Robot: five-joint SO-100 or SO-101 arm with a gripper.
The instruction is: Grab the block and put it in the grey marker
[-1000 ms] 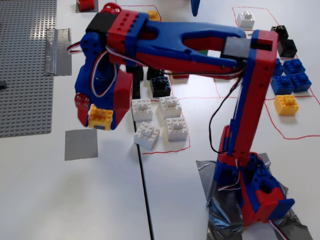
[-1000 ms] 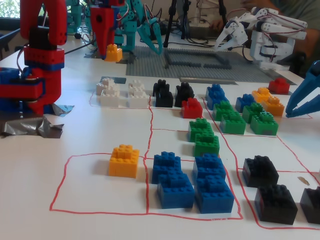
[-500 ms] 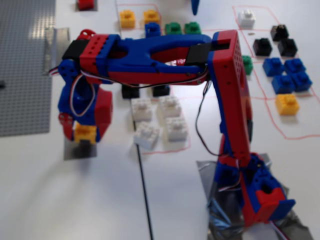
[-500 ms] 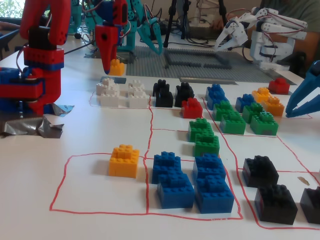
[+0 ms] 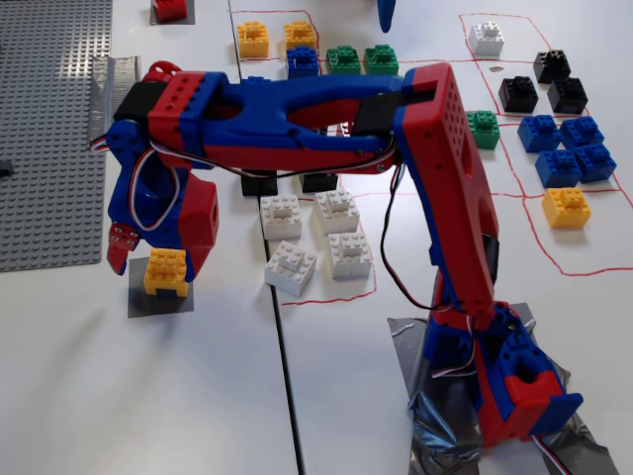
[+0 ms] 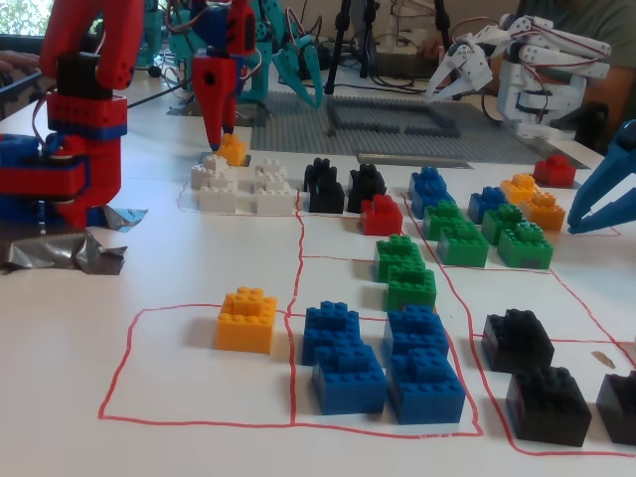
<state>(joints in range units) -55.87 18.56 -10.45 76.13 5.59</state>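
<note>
The yellow-orange block (image 5: 165,272) sits upright on the flat grey marker (image 5: 148,303) at the left of the table. My gripper (image 5: 158,267) points down over it, with one finger on each side of the block. The left fingertip (image 5: 119,252) stands a little apart from the block, so the jaws look open. In the other fixed view the gripper (image 6: 217,139) hangs at the far end of the table, with the block (image 6: 232,149) just to its right, partly hidden behind white bricks.
Several white bricks (image 5: 307,237) lie right of the block inside a red outline. The big grey studded baseplate (image 5: 49,129) and a shiny tape strip (image 5: 114,79) are to the left. Other yellow bricks (image 5: 566,208) (image 5: 252,40), blue, green and black bricks fill outlined areas. The arm base (image 5: 514,386) is taped down.
</note>
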